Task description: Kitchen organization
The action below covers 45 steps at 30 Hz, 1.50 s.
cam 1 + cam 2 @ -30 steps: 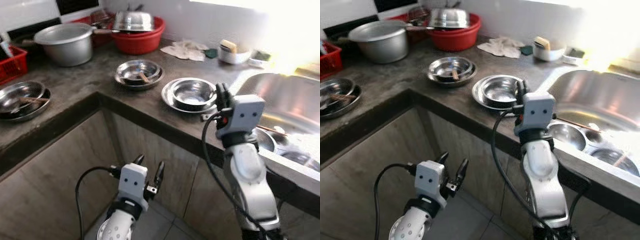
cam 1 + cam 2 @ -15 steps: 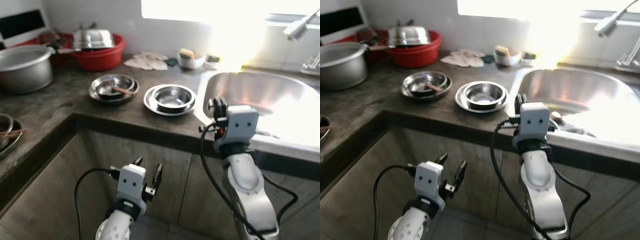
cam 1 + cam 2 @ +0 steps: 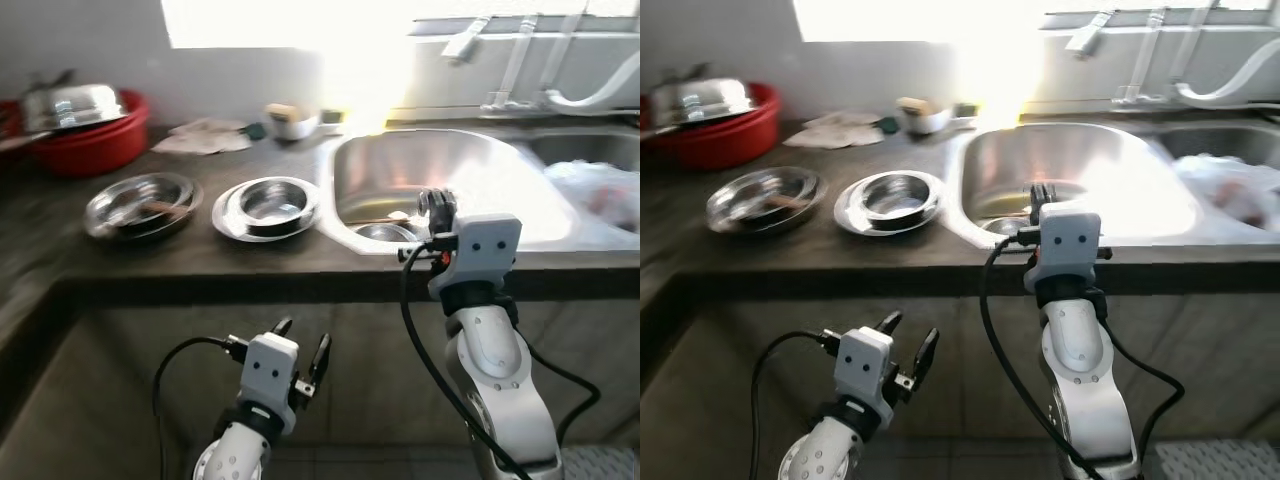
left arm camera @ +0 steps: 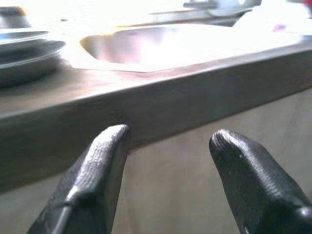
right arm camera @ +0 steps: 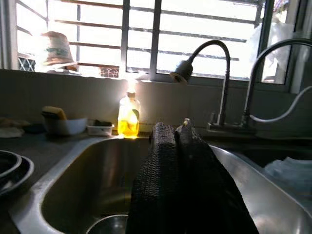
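Right gripper: raised at counter edge, fingers pressed together, nothing between them.
Sink: directly ahead of right gripper; small bowl inside.
Left gripper: low, below countertop, fingers spread wide, empty.
Steel dishes: on counter, left of right gripper.

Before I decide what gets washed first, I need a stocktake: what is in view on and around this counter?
Steel plates: one stack, silver, on the counter's left part.
Steel bowl on plate: one, silver, beside the sink.
Red basin: one, far left, steel bowl upside down in it.
Cloth: one, pale, by the wall.
White bowl: one, by the wall.
Sink: one, steel, small steel bowl inside.
Soap bottle: one, yellow, behind the sink.
Taps: two, behind the sink.
Left gripper: open, low before the cabinet.
Right gripper: shut, raised at the sink edge.
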{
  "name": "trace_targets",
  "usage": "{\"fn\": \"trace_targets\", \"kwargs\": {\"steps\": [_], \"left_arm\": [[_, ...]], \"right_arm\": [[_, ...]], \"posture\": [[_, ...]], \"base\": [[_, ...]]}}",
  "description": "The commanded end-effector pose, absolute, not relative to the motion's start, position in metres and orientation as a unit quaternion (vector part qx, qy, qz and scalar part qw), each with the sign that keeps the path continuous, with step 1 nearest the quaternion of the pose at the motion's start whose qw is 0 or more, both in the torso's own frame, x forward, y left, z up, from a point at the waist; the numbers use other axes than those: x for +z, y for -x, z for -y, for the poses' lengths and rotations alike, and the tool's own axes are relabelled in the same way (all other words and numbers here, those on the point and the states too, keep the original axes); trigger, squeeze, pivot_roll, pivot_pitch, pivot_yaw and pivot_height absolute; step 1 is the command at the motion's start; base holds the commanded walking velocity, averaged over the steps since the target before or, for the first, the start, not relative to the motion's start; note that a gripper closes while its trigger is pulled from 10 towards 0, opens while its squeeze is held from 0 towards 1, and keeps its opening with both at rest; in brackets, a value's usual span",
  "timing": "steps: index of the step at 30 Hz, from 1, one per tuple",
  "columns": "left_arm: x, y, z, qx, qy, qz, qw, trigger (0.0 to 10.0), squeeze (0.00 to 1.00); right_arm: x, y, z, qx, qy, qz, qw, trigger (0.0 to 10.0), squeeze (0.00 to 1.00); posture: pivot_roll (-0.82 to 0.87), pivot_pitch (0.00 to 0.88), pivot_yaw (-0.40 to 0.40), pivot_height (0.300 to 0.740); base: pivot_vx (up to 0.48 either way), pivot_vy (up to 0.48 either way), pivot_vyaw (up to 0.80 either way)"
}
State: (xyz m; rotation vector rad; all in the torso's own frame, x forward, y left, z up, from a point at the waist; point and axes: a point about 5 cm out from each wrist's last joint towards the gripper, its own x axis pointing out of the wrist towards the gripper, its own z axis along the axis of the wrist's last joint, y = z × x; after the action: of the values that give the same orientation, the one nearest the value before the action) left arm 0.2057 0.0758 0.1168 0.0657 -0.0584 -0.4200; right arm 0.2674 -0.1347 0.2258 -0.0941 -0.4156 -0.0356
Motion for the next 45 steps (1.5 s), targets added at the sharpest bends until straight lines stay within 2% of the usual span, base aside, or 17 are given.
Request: {"fn": "trace_targets", "kwargs": {"steps": [1,17,26,31,32,42,45], "left_arm": [[0.114,-0.204,-0.081,-0.206,-0.045,0.022,0.977,10.0,0.00],[0.114,-0.206,-0.080,-0.204,-0.051,0.024,0.977,10.0,0.00],[0.115,-0.207,-0.080,-0.201,-0.051,0.024,0.978,10.0,0.00],[0.114,-0.208,-0.079,-0.201,-0.048,0.022,0.978,10.0,0.00],[0.114,-0.209,-0.080,-0.194,-0.042,0.017,0.980,10.0,0.00],[0.114,-0.208,-0.080,-0.190,-0.038,0.016,0.981,10.0,0.00],[0.115,-0.207,-0.080,-0.190,-0.037,0.015,0.981,10.0,0.00]], "right_arm": [[0.229,-0.267,0.124,0.005,0.046,0.209,0.977,10.0,0.00],[0.235,-0.278,0.129,0.030,0.051,0.205,0.977,10.0,0.00],[0.252,-0.293,0.135,0.052,0.064,0.214,0.973,10.0,0.00],[0.265,-0.311,0.143,0.052,0.100,0.204,0.972,10.0,0.00],[0.268,-0.320,0.146,0.055,0.114,0.190,0.974,10.0,0.00],[0.265,-0.350,0.149,0.078,0.142,0.114,0.980,10.0,0.00],[0.250,-0.361,0.153,0.088,0.182,0.048,0.978,10.0,0.00]], "posture": [[0.00,0.041,0.007,0.740],[0.00,0.053,0.002,0.740],[0.00,0.054,0.000,0.740],[0.01,0.057,-0.006,0.740],[0.01,0.060,-0.006,0.740],[0.02,0.067,-0.013,0.740],[0.02,0.071,-0.019,0.740]], "base": [[0.326,-0.349,0.00],[0.316,-0.356,0.00],[0.425,0.000,0.00],[0.460,0.000,0.00],[0.000,0.000,0.00],[0.000,0.000,0.00],[0.000,0.000,0.00]]}}
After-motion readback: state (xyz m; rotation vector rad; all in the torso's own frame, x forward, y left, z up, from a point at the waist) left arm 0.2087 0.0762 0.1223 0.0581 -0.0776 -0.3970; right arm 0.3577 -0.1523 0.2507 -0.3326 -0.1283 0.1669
